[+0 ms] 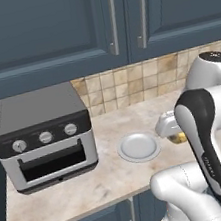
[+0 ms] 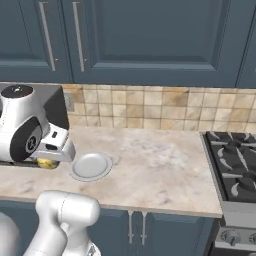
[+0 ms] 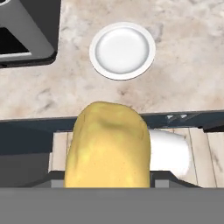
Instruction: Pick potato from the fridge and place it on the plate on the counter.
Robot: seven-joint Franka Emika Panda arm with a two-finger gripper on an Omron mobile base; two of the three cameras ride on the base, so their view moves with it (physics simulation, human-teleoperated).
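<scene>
My gripper [image 1: 172,132] is shut on the potato [image 3: 107,146], a golden-yellow oval lump that bulks large in the hand view. The potato [image 2: 46,163] hangs just in front of the beige marbled counter [image 2: 160,160]. The plate [image 3: 122,50], small, round and pale with a raised rim, lies bare on the counter a short way beyond the potato. From the left base view the plate [image 1: 138,146] sits just left of my hand. The fridge is out of view.
A grey toaster oven [image 1: 43,138] stands on the counter left of the plate. A gas stove [image 2: 235,175] borders the counter at the right. Dark blue wall cabinets [image 1: 113,21] hang above the tan tiled backsplash.
</scene>
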